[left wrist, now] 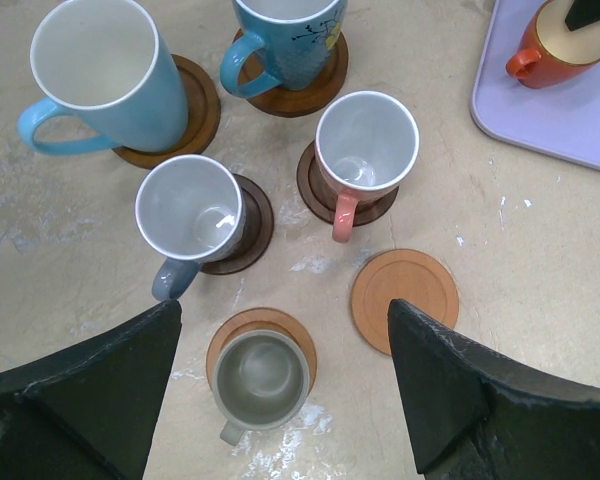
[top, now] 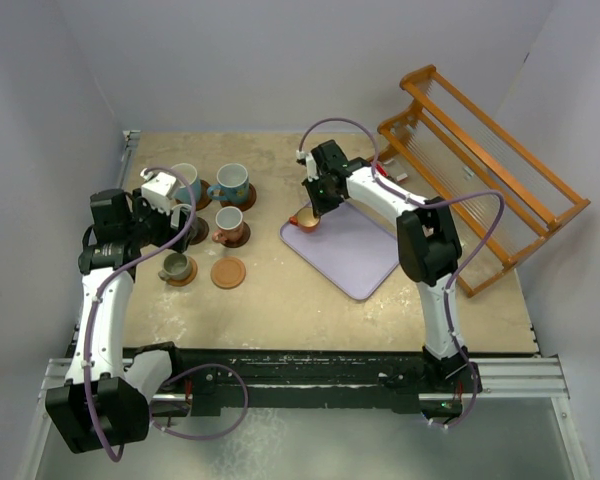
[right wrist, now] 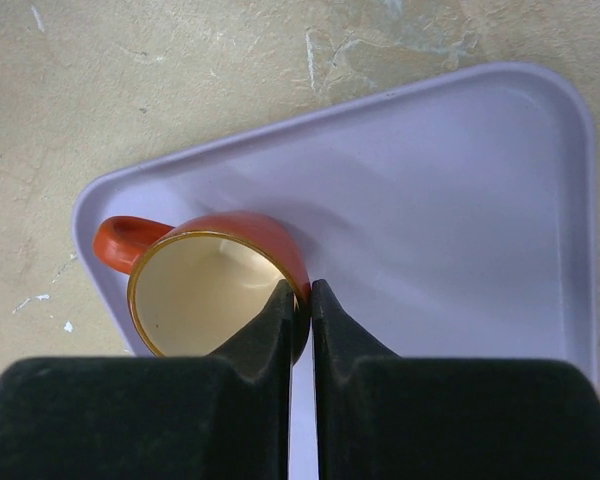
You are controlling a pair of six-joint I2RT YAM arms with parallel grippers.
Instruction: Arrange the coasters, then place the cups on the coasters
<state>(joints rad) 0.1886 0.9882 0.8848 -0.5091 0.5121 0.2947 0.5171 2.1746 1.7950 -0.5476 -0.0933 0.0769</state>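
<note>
- The far blue cup (left wrist: 290, 40) carries a yellow and dark print. I cannot tell whether it is writing.
- My right gripper (right wrist: 302, 305) pinches the wall of the orange cup (right wrist: 205, 300), one finger inside and one outside, on the side away from its handle.
- The orange cup stands on the lavender tray (right wrist: 430, 200), in its left corner.
- My left gripper (left wrist: 280, 330) is spread wide and holds nothing.
- The grey-olive cup (left wrist: 260, 378) sits on a coaster (left wrist: 242, 325) between my left fingers.
- A bare coaster (left wrist: 405, 300) lies just right of it.
- The pink cup (left wrist: 365, 145), grey-blue cup (left wrist: 190, 210) and light blue cup (left wrist: 95, 60) stand on coasters farther off.
</note>
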